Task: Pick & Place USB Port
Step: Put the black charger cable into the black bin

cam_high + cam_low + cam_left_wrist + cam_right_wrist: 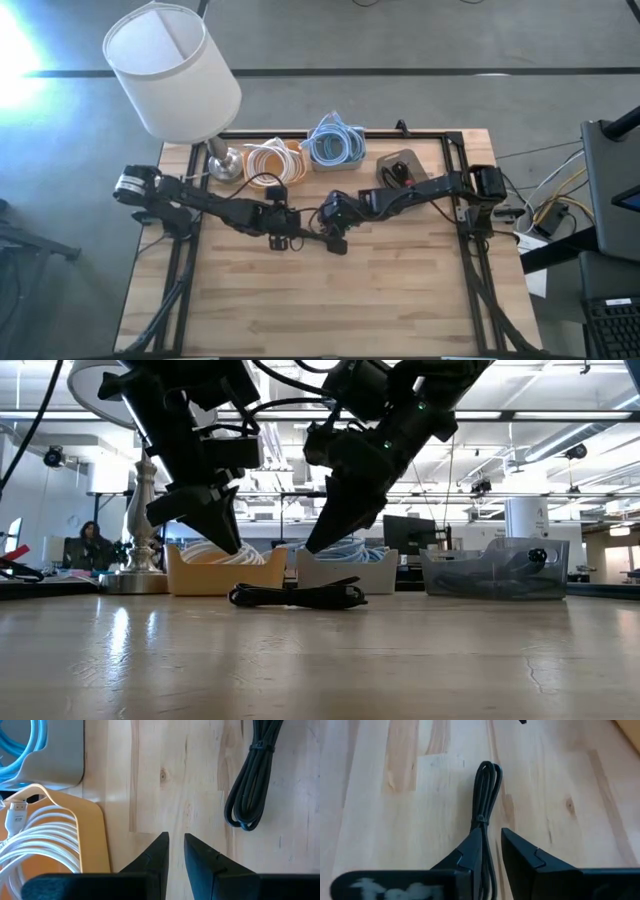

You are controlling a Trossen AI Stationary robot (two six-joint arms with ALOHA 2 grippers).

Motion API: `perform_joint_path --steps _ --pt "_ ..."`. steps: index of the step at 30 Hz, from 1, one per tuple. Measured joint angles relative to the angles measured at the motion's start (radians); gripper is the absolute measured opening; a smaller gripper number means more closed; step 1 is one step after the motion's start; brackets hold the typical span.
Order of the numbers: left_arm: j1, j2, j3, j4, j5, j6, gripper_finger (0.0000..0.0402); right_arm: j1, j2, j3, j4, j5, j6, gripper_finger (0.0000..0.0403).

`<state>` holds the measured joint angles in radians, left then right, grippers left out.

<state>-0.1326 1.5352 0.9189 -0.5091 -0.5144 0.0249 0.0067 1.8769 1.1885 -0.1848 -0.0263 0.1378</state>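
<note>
Both grippers hung close together above the middle of the wooden table (330, 300), each with its fingers nearly shut and nothing between them. Farthest left on the table stood a lamp with a white shade (172, 70) and a silver base (226, 165). Next to the base sat an orange bin (275, 158) full of coiled white cable (37, 840). The left gripper (291, 240) hovered in front of that bin, over bare wood; in its wrist view the fingertips (161, 842) stood a narrow gap apart, with the orange bin to one side and the bundled black USB cable (250, 785) to the other.

That black cable lay flat on the tabletop between the two grippers, tied at its middle; in the low view it (297, 596) rested just in front of the bins, touching neither gripper. The right gripper (335, 243) hovered directly over one end of it, and in the right wrist view the cable ran out from beneath the almost closed fingers (472, 847).

Behind it stood a grey bin (333, 148) holding coiled blue cable (332, 143). Farther right was a clear bin (495, 570) with dark items inside. Beyond the right edge, loose wires (545, 205) and a dark stand (612, 180) sat off the table. A person (90, 545) sat far back in the room.
</note>
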Motion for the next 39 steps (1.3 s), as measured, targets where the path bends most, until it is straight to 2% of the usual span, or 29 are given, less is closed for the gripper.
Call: perform_joint_path --steps 12,17,26,32,39 --pt "0.000 0.000 -0.008 -0.003 0.000 -0.001 0.0062 0.001 0.066 0.000 -0.012 -0.010 0.077 0.0128" --pt "0.000 0.000 -0.009 -0.003 0.000 -0.001 0.0062 0.003 0.083 -0.001 -0.021 -0.090 0.092 0.0147" --pt "0.000 0.000 -0.009 0.000 0.000 -0.001 0.0062 0.005 0.136 0.001 -0.014 -0.076 0.086 0.0157" --pt "0.000 0.000 -0.009 0.001 0.000 0.000 0.0062 0.005 0.149 0.002 -0.013 -0.072 0.087 0.0141" --pt "0.000 0.000 -0.009 0.001 0.000 0.000 0.0062 0.003 0.125 0.000 -0.017 -0.070 0.086 0.0073"
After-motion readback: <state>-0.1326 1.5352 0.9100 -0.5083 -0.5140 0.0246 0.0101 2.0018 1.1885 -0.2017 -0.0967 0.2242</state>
